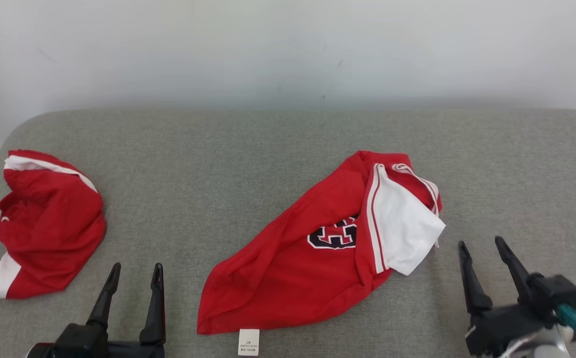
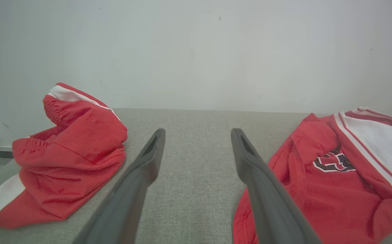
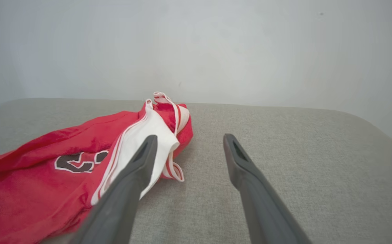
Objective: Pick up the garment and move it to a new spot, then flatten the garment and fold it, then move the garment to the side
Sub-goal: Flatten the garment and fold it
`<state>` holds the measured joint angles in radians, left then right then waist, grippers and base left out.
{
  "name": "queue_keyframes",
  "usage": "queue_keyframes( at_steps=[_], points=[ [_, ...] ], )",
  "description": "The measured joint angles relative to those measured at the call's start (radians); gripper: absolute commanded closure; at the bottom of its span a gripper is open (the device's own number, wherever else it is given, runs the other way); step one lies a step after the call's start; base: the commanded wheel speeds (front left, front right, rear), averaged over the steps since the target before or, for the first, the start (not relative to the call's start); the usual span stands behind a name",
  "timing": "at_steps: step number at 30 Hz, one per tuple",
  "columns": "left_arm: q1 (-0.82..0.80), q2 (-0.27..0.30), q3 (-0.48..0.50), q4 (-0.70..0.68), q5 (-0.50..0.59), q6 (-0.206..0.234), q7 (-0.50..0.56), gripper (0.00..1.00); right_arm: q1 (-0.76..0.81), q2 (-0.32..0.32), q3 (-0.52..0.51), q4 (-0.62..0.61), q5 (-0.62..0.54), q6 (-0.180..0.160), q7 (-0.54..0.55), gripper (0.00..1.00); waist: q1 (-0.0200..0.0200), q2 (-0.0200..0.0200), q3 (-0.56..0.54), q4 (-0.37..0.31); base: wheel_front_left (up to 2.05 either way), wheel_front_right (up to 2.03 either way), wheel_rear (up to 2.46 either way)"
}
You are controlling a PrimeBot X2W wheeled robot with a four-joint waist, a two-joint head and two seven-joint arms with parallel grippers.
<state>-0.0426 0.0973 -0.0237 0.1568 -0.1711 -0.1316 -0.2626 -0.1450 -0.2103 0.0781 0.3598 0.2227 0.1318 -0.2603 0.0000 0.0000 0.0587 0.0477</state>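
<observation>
A crumpled red garment with a white panel, white stripes and a black-and-white number lies in the middle of the grey surface; its white label points to the near edge. It also shows at the right of the left wrist view as the red garment and at the left of the right wrist view as the red garment. My left gripper stands open to the garment's near left, holding nothing. My right gripper is open just right of the white panel, empty too.
A second red and white garment lies bunched at the far left of the grey padded surface, near its left edge. A pale wall rises behind the surface. Bare surface lies between the two garments and to the right.
</observation>
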Motion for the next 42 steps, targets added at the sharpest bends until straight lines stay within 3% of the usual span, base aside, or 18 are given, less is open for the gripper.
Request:
queue_keyframes(
  at_steps=[13,14,15,16,24,33,42],
  points=[
    [-0.045,-0.01,-0.027,0.014,-0.014,0.0,0.0,0.0,-0.194,-0.055,0.087,0.246,0.016,0.0,0.006,0.0,0.0,0.0,0.045,0.074,0.0,0.0,0.0],
    [-0.045,-0.01,-0.028,0.015,-0.015,0.0,0.0,0.0,-0.203,-0.056,0.092,0.264,0.019,0.0,0.005,0.32,0.0,0.0,0.048,0.08,0.0,0.0,0.0],
    [-0.046,-0.01,-0.029,0.016,-0.015,0.0,0.0,0.0,-0.21,-0.058,0.096,0.275,0.021,0.0,0.005,0.56,0.0,0.0001,0.052,0.086,0.0,0.0,0.0],
    [-0.048,-0.01,-0.029,0.018,-0.016,0.0,0.0,0.0,-0.219,-0.058,0.102,0.286,0.025,0.0,0.004,1.0,0.0,0.0001,0.055,0.091,0.0,0.0,0.0],
    [-0.058,-0.012,-0.014,0.021,-0.016,0.0,0.0,0.0,-0.22,-0.051,0.104,0.254,0.04,0.0,-0.001,1.0,0.0001,0.0,0.065,0.1,0.0,0.0,0.0],
    [-0.04,-0.019,-0.004,0.022,-0.016,0.0,0.0,0.0,-0.076,-0.035,0.038,0.065,0.039,0.0,-0.003,1.0,0.0001,0.0001,0.049,0.039,0.0,0.0,0.0],
    [-0.039,-0.022,-0.013,0.025,-0.021,0.0,0.0,0.0,0.05,0.017,-0.048,0.039,0.062,0.0,-0.004,1.0,0.0001,0.0001,0.047,-0.002,0.0,0.0,0.0]
  ],
)
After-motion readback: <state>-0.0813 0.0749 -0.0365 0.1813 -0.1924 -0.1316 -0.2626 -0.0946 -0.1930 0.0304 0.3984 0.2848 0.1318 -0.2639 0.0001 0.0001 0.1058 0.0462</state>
